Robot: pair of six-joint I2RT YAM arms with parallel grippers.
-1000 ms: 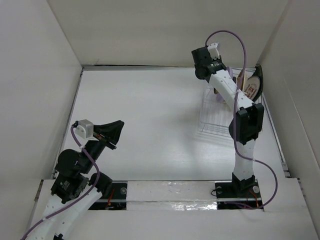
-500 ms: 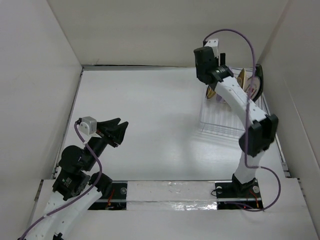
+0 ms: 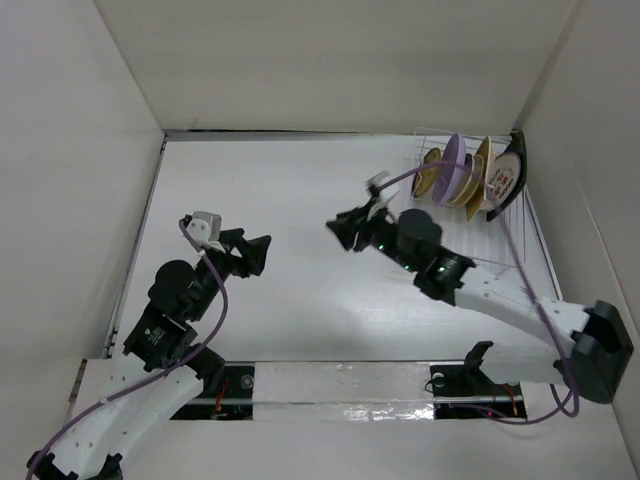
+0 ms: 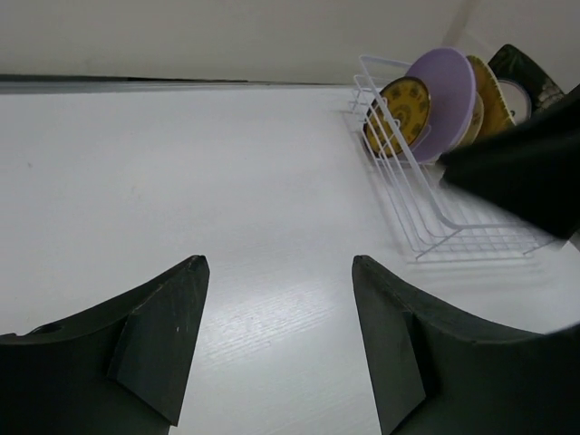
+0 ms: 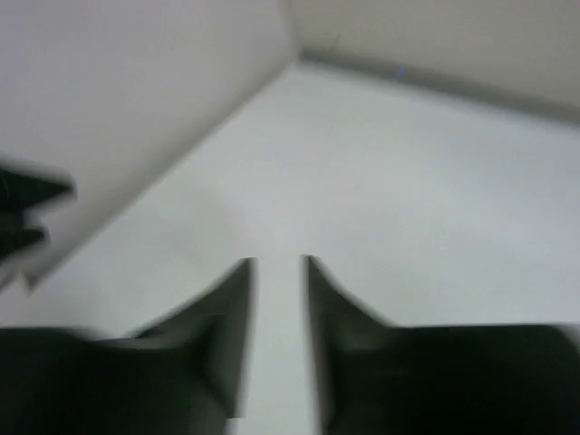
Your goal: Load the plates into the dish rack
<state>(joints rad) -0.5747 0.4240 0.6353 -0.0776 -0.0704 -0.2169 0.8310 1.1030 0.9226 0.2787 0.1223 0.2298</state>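
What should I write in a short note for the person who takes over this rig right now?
Left claw: wide open, empty, pointing toward the dish rack.
Right claw: only a narrow gap, empty, over the middle of the table.
Plates: the lavender plate, patterned plate, yellow plate and red-character plate stand upright in the rack, far right. A dark plate and a second yellowish plate show there too.
Done: no plate shows outside the rack.
Left: confirm that all six are loaded.
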